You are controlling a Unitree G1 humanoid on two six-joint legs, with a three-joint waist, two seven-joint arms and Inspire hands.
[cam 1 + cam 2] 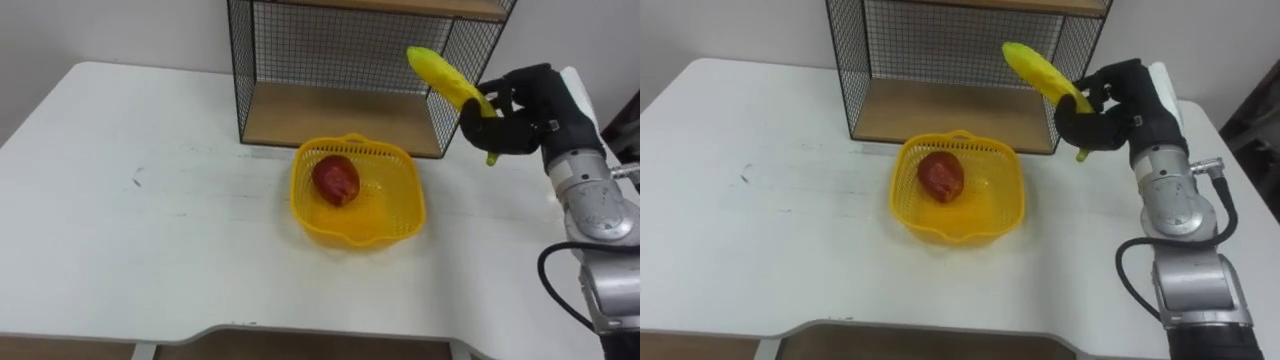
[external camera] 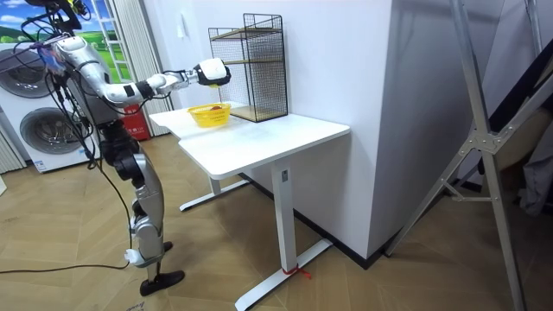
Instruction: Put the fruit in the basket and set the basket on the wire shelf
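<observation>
A yellow plastic basket (image 1: 398,222) (image 1: 997,215) sits on the white table in front of the wire shelf (image 1: 340,110) (image 1: 940,105). Inside it lies a red apple (image 1: 336,179) (image 1: 941,175). My right hand (image 1: 515,118) (image 1: 1110,110) is shut on a yellow banana (image 1: 445,76) (image 1: 1040,72), held in the air to the right of the basket and higher than it, by the shelf's right front corner. In the room view the right hand (image 2: 210,73) is stretched out over the basket (image 2: 210,114) and I stand at the table's long front side.
The white table (image 1: 130,220) (image 1: 740,230) has wide bare room to the left of the basket. The wire shelf has a wooden bottom board and a mesh back and sides. In the room view washing machines (image 2: 39,130) stand behind me.
</observation>
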